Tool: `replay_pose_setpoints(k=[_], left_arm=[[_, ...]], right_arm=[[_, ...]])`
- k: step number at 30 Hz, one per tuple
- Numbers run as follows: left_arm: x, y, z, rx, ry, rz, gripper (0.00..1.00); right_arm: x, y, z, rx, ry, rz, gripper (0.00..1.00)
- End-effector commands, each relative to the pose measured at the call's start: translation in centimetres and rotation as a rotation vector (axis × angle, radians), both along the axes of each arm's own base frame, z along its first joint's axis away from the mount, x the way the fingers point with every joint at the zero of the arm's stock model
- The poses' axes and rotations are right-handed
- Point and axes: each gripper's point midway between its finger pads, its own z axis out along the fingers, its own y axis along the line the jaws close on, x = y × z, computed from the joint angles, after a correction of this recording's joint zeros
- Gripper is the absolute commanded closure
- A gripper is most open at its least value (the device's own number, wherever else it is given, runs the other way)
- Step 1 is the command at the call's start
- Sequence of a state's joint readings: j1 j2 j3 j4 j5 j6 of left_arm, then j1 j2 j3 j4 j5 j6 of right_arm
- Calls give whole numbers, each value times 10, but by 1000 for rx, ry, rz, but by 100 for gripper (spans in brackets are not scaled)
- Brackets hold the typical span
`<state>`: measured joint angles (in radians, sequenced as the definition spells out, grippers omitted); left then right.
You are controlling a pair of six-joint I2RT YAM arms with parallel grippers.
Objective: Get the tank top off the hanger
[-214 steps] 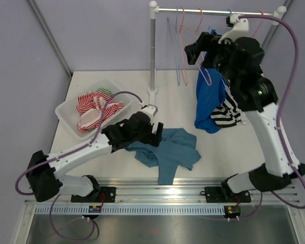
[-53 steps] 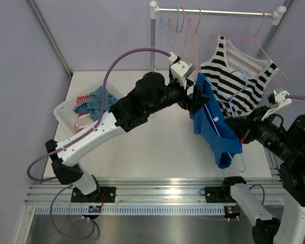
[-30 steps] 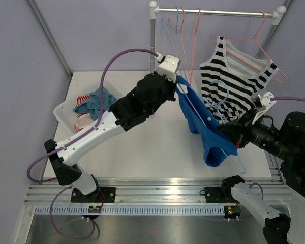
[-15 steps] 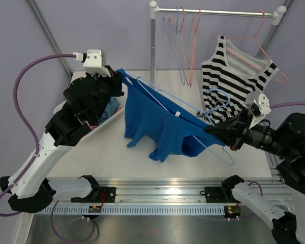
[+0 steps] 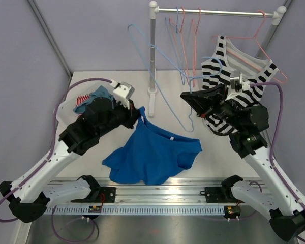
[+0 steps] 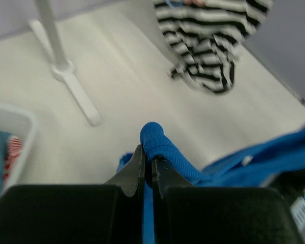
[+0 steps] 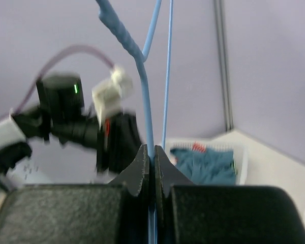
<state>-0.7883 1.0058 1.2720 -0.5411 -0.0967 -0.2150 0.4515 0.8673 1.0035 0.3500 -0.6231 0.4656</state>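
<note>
The blue tank top (image 5: 152, 157) hangs over the table near the front edge, off the hanger. One strap (image 6: 153, 138) rises to my left gripper (image 5: 138, 117), which is shut on it (image 6: 148, 152). My right gripper (image 5: 186, 96) is raised at mid-table to the right of the rack pole. It is shut (image 7: 151, 150) on the bare light-blue wire hanger (image 7: 142, 76), which slants up and left across the pole (image 5: 161, 95).
A striped tank top (image 5: 229, 76) hangs on a pink hanger from the rail (image 5: 218, 12) behind my right arm. Several empty hangers (image 5: 185, 46) hang there too. The rack pole (image 5: 152, 56) stands mid-table. A white bin (image 5: 66, 109) of clothes sits at the left.
The tank top has slipped off the hanger and hangs from my left gripper. My left gripper moved down and right with the strap. My right gripper swung the bare hanger up toward the rack.
</note>
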Motion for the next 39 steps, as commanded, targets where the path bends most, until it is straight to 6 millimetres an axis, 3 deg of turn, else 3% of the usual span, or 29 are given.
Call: replay_pose_setpoints(k=[1, 4, 5, 6, 7, 8, 9, 10, 11, 13, 14, 15, 17, 19, 20, 21, 23, 25, 26, 27, 29, 31, 32, 33, 34, 35, 36, 37, 39], left_arm=[[-43, -41, -35, -61, 117, -314, 100], [-52, -49, -63, -66, 185, -345, 100], [-48, -45, -69, -48, 197, -310, 100], [-37, -33, -85, 11, 226, -201, 96], [-31, -26, -88, 34, 228, -146, 94], [-27, -19, -92, 58, 234, -100, 90], [-23, -7, -97, 92, 235, -32, 87], [-23, -4, -96, 99, 232, -17, 75], [-25, -1, -97, 109, 235, -6, 62], [-28, 4, -93, 110, 228, 4, 40], [-31, 9, -91, 126, 235, 15, 33], [-33, 11, -88, 141, 233, 19, 21], [-34, 21, -86, 178, 230, 52, 1], [-35, 41, -79, 233, 216, 121, 1], [-35, 57, -77, 264, 203, 174, 1], [-35, 65, -71, 270, 187, 199, 1], [-38, 84, -63, 279, 150, 245, 1], [-36, 102, -66, 316, 105, 292, 1], [-36, 109, -58, 279, 64, 318, 1], [-37, 110, -60, 268, 51, 318, 1], [-36, 105, -71, 242, 48, 308, 1], [-36, 102, -78, 218, 52, 303, 1], [-35, 101, -87, 229, 67, 298, 1], [-32, 100, -92, 251, 79, 298, 1], [-30, 101, -96, 267, 87, 303, 1], [-28, 105, -101, 288, 98, 320, 1], [-27, 105, -104, 308, 100, 317, 1], [-25, 105, -108, 322, 106, 319, 1], [-24, 103, -115, 326, 124, 303, 1]], right_arm=[[-12, -30, 80, 392, -278, -56, 100], [11, -37, 78, 454, -262, -138, 100], [12, -39, 88, 435, -256, -163, 100], [19, -40, 91, 368, -254, -226, 100], [45, -31, 55, 212, -37, -284, 100], [47, -46, 79, 216, 4, -361, 100], [55, -48, 68, 142, 45, -411, 100], [67, -48, 42, 55, 149, -453, 100], [67, -52, 41, 25, 175, -476, 100], [79, -52, 12, -74, 288, -517, 100], [81, -56, 19, -86, 294, -542, 100], [93, -53, -6, -171, 370, -560, 100], [99, -54, -1, -207, 391, -580, 100], [114, -49, -25, -302, 459, -592, 100], [115, -50, -16, -300, 450, -598, 100], [124, -47, -30, -351, 489, -606, 100], [130, -47, -20, -357, 483, -624, 100], [146, -41, -32, -405, 509, -634, 100], [149, -40, -21, -394, 492, -635, 100], [161, -34, -33, -430, 517, -634, 100], [173, -36, -20, -422, 498, -685, 100], [195, -31, -33, -465, 517, -714, 100], [199, -30, -16, -443, 485, -725, 100], [215, -24, -32, -478, 511, -730, 100], [221, -21, -32, -483, 511, -729, 100], [223, -20, -8, -445, 469, -734, 100], [239, -11, -28, -487, 503, -730, 100], [241, -13, -7, -445, 466, -747, 100], [263, -8, -22, -467, 475, -769, 100]])
